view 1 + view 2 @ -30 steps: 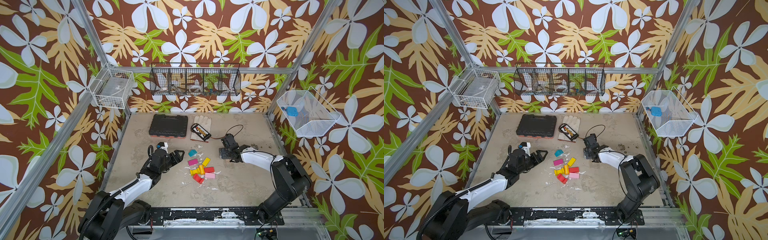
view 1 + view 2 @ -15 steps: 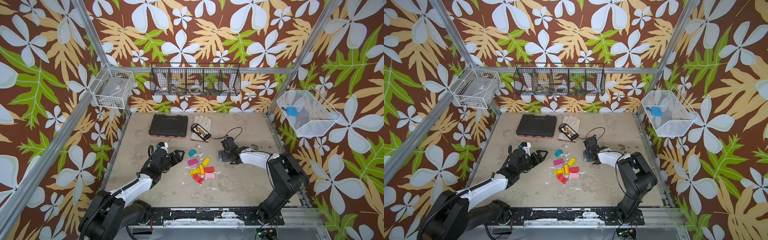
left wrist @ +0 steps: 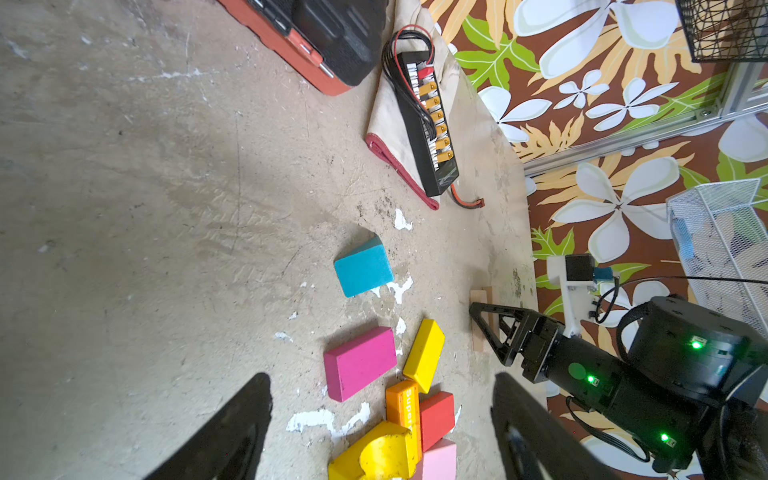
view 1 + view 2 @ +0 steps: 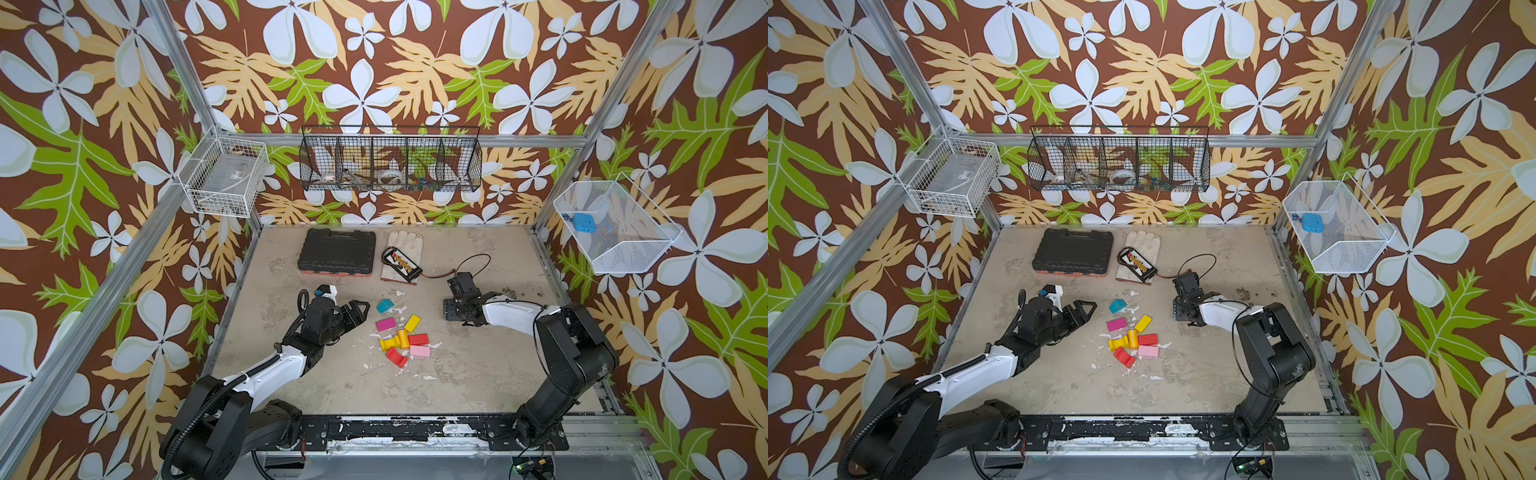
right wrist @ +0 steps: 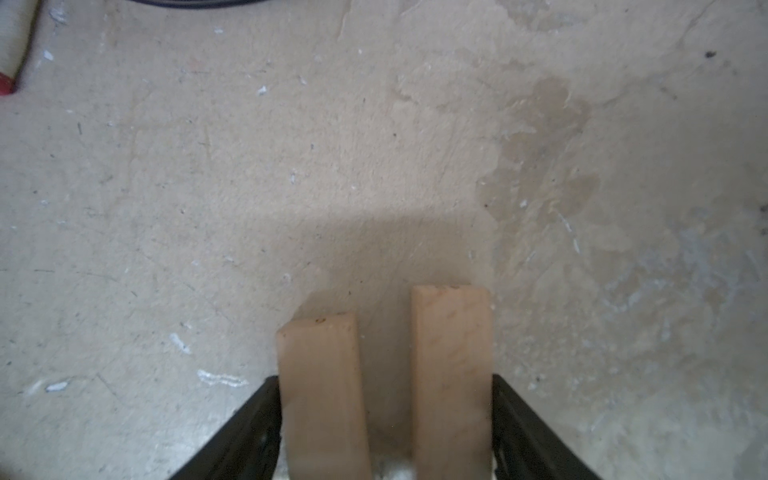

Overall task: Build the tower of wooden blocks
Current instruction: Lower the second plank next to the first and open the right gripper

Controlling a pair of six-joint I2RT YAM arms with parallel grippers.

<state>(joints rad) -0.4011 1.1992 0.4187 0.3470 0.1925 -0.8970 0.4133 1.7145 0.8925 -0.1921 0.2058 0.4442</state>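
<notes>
The wood blocks lie loose and flat mid-table: a teal block [image 4: 385, 306], a magenta block [image 4: 385, 323], a yellow bar [image 4: 412, 323], a yellow arch [image 4: 388, 343], a red block [image 4: 418, 339], a pink block [image 4: 419, 351] and a red arch [image 4: 396, 357]. No tower shows in any view. My left gripper [image 4: 361, 311] hovers open just left of them, with nothing between its fingers. To their right, my right gripper [image 5: 384, 378] is down at the table. Two tan bars [image 5: 320, 395] lie side by side between its jaws with a gap between them, and each finger lies against an outer face.
A black tool case [image 4: 337, 252] and a glove [image 4: 405, 245] with a black battery pack [image 4: 401, 264] on it lie at the back. A thin cable [image 4: 473, 264] loops behind the right gripper. Wire baskets [image 4: 390, 160] hang on the walls.
The right gripper's jaws have narrowed onto the two tan bars, and its arm has drawn in slightly. The left arm and the coloured blocks have not moved.
</notes>
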